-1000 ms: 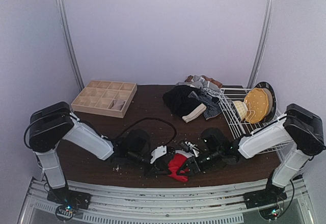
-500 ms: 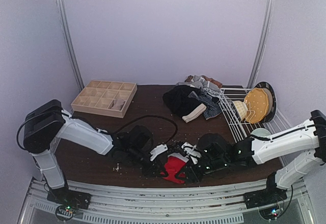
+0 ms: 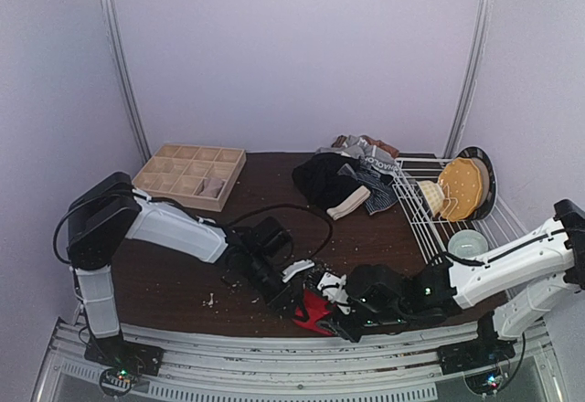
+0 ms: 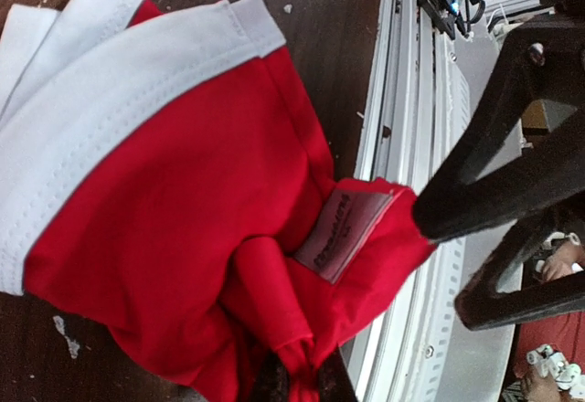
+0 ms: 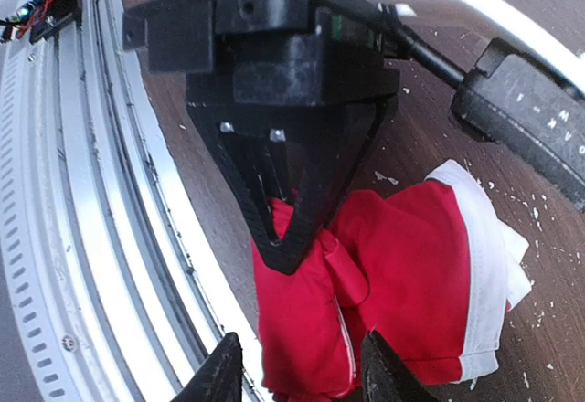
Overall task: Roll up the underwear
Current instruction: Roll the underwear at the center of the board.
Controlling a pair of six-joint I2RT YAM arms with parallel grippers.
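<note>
From above, the red brief [image 3: 313,309] lies at the near edge of the table [image 3: 265,183], about centre. It sits between the left gripper [image 3: 292,290], which is clamped on it, and the right gripper [image 3: 336,315]. At the left wrist, its waistband [image 4: 110,100] is on the far side, and the bunched red end with the label [image 4: 343,228] sits near, by the rail [image 4: 407,73]. We judge the long axis runs left-right along the band. At the right wrist, the right fingers [image 5: 219,370] stand apart, straddling that near end without squeezing it. We should close there, level with the left pinch, then turn both ends together toward the band so the roll comes out tight and straight.
</note>
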